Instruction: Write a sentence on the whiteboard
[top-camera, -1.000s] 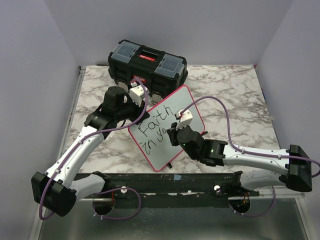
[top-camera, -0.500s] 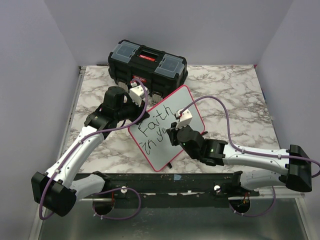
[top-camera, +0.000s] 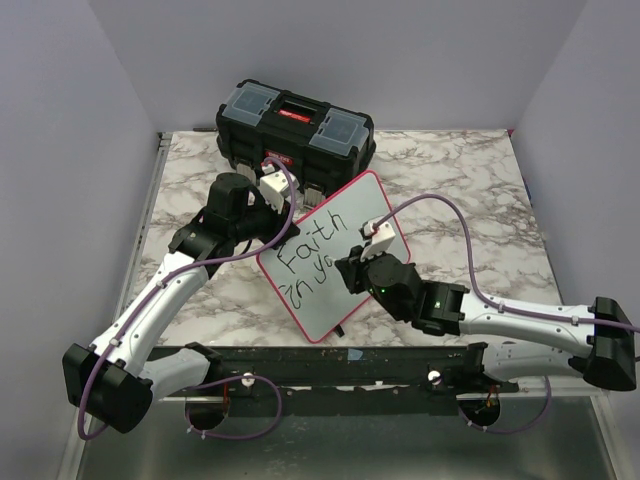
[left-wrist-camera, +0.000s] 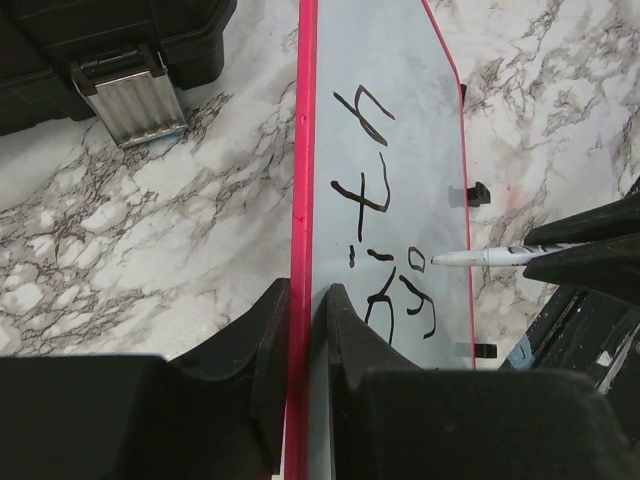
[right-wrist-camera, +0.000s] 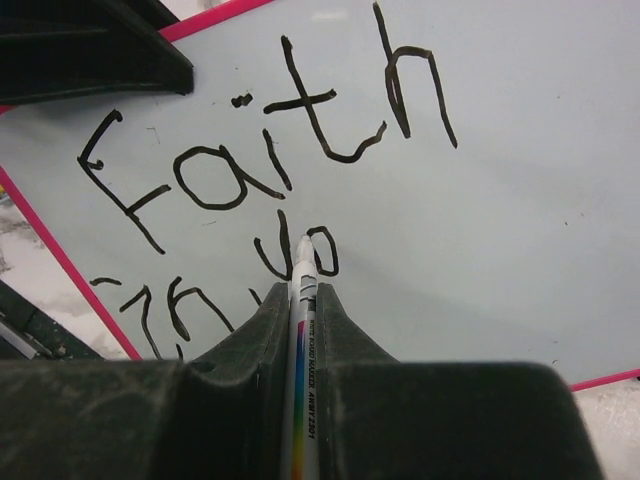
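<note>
two grips: l gripper (left-wrist-camera: 300, 302) on whiteboard (left-wrist-camera: 400, 150); r gripper (right-wrist-camera: 298, 296) on marker (right-wrist-camera: 302, 385)

whiteboard (top-camera: 368, 212): glossy white | table (top-camera: 470, 170): marble-look, veined | toolbox (top-camera: 295, 135): black plastic | marker (right-wrist-camera: 302, 330): smooth barrel

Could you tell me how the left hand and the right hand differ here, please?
The left hand is shut on the red rim of the whiteboard; the right hand is shut on a marker. The left hand sits at the board's edge, the right hand over its face, marker tip at the unfinished sentence. Both are shut.
</note>
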